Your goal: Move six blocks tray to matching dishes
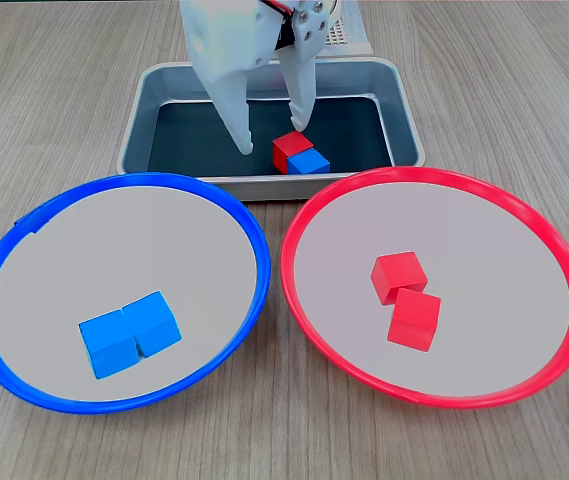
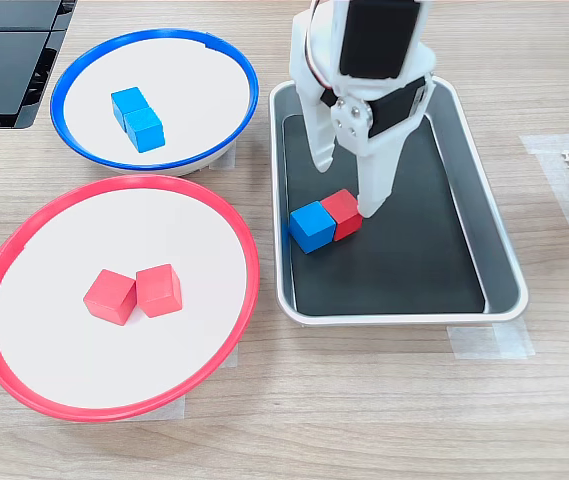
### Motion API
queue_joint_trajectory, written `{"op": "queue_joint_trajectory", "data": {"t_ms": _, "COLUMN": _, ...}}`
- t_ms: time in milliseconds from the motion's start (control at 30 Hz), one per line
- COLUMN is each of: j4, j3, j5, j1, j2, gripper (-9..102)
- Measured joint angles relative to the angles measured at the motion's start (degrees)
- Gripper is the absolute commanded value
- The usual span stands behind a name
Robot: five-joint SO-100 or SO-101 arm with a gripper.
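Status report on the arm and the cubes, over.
Gripper open, down in grey metal tray. One fingertip by glossy red cube; blue cube touching it, crowding grasp.

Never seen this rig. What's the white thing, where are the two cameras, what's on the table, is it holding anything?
The white thing is a small robot arm; its two-fingered tool hangs open over a grey metal tray, holding nothing.

Both cameras stand still. One fixed view faces the arm from across the table, with the dishes in front. The other fixed view looks down from the side, with the tray at right.

In the tray, a red block and a blue block sit touching, between the fingers. One finger is close beside the red block.

The blue-rimmed dish holds two blue blocks. The red-rimmed dish holds two red blocks. All rest on a wooden tabletop.
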State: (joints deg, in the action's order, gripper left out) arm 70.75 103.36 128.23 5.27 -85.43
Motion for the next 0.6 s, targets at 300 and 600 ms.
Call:
{"op": "queue_joint_trajectory", "data": {"t_ms": 300, "j4": -1.58, "j3": 2.99, "j5": -5.36, "j1": -2.46, "j2": 0.44, "gripper": 2}}
{"op": "queue_joint_trajectory", "data": {"t_ms": 600, "j4": 15.12, "j3": -2.29, "j5": -4.75, "j1": -5.98, "j2": -3.52, "gripper": 1}}
